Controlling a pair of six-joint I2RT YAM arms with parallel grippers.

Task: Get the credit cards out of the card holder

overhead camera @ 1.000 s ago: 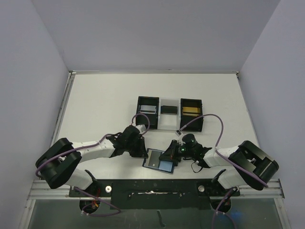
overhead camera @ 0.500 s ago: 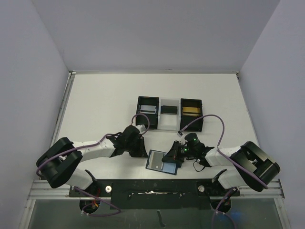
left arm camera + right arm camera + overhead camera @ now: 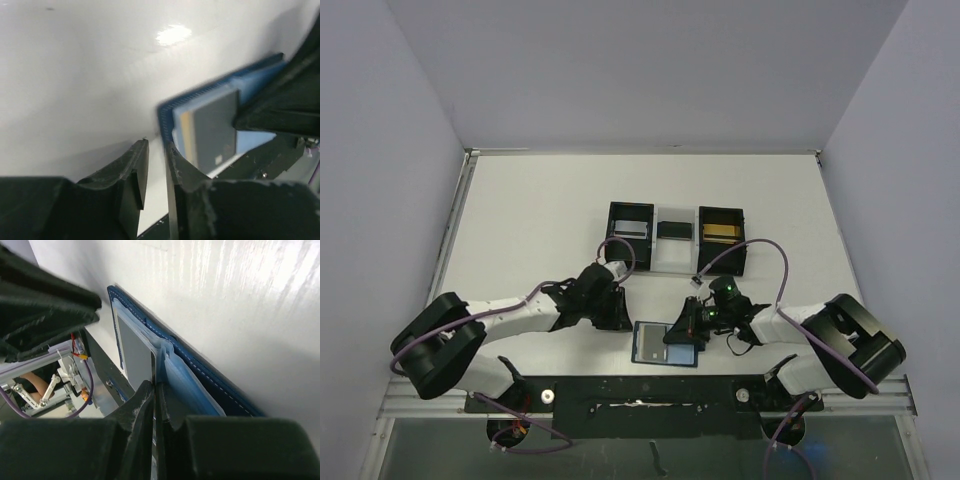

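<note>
My left arm [image 3: 510, 312] is folded at the elbow out on its side, the forearm running low toward the middle. My right arm [image 3: 790, 325] mirrors it, forearm reaching inward from the other side. The two wrists face each other, close but apart. On the left gripper [image 3: 156, 150] I see the fingers a narrow slit apart, with nothing between them. On the right gripper [image 3: 154, 388] the fingers are pressed together, pinched on a thin inner edge of the holder [image 3: 200, 366], tips angled down.
</note>
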